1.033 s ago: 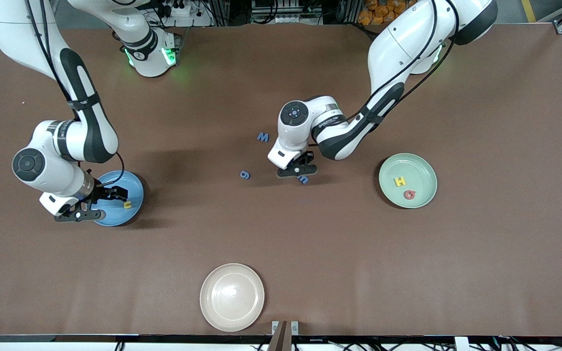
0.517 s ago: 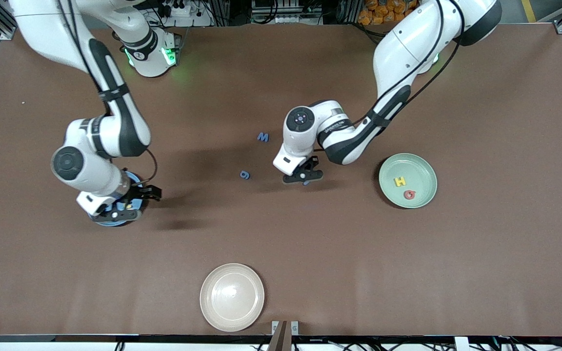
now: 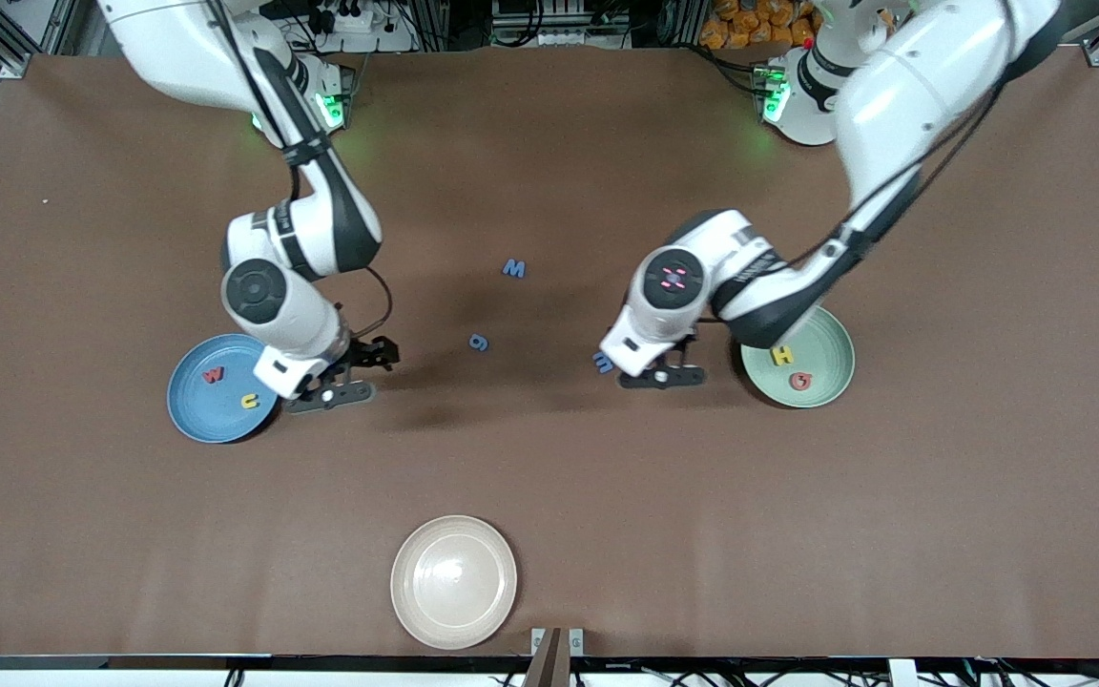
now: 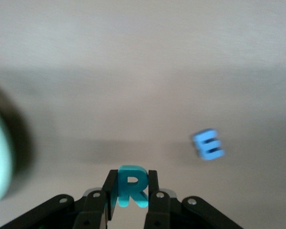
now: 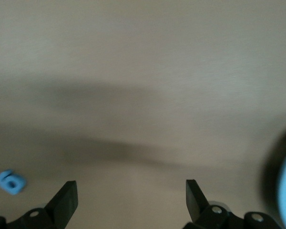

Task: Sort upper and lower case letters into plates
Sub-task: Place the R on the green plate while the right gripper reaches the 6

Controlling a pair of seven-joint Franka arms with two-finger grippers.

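We read an "R" on the teal letter (image 4: 129, 187) pinched in the left claw (image 4: 128, 200), and an "E" on the blue piece (image 4: 208, 144) lying on the desk (image 3: 607, 496) nearby. On the desk we also make out a blue "M" (image 3: 513, 268) and a blue "g" (image 3: 479, 342). The mint green plate (image 3: 831, 329) carries a yellow "H" (image 3: 782, 356) and a red piece (image 3: 801, 381) we cannot read, while the sky blue plate (image 3: 189, 410) carries a red "w" (image 3: 213, 375) and a yellow "c" (image 3: 249, 401).
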